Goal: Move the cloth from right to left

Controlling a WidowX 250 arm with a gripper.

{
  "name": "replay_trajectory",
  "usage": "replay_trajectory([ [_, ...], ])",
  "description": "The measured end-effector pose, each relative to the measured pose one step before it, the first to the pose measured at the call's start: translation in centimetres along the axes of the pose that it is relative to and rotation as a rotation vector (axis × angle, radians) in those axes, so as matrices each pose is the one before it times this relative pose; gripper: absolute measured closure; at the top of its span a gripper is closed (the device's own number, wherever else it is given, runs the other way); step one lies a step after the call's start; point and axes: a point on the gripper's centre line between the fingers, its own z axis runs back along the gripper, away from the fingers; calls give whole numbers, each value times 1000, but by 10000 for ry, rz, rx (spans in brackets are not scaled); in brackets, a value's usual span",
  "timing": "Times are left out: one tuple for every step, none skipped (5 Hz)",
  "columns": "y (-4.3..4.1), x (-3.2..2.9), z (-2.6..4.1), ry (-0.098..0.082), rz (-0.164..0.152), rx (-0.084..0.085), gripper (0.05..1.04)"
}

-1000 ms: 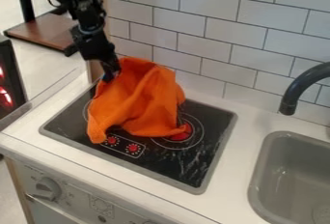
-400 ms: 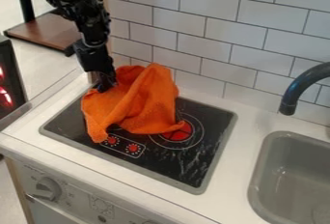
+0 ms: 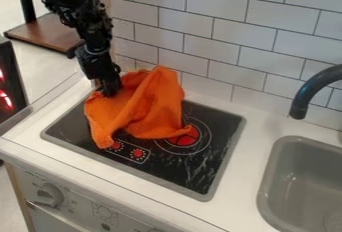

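The gripper (image 3: 110, 87) hangs down at the back left corner of the stove, its tip against the upper left edge of the orange cloth (image 3: 139, 108). Bunched up, the cloth lies over the left and back part of the black stove top (image 3: 194, 173), with a peak beside the gripper and one corner trailing to the front left. Its right end lies partly on the red burner. How the fingertips stand is hidden against the dark arm and the cloth.
To the right are a grey sink (image 3: 310, 186) and a dark curved faucet (image 3: 314, 88). A white tiled wall (image 3: 207, 46) rises behind the stove. Knobs (image 3: 48, 196) line the counter's front.
The cloth has come down lower and a little left onto the stove, and its right end uncovers more of the burner. The gripper has lowered slightly.
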Motion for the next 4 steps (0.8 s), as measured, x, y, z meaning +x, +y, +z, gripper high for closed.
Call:
replay_trajectory([
  [251, 26, 410, 62, -3, 91, 293],
  [262, 13, 483, 2, -36, 179, 70],
  [42, -582, 1536, 195, -115, 132, 73],
  [-718, -54, 2577, 460, -23, -173, 83],
])
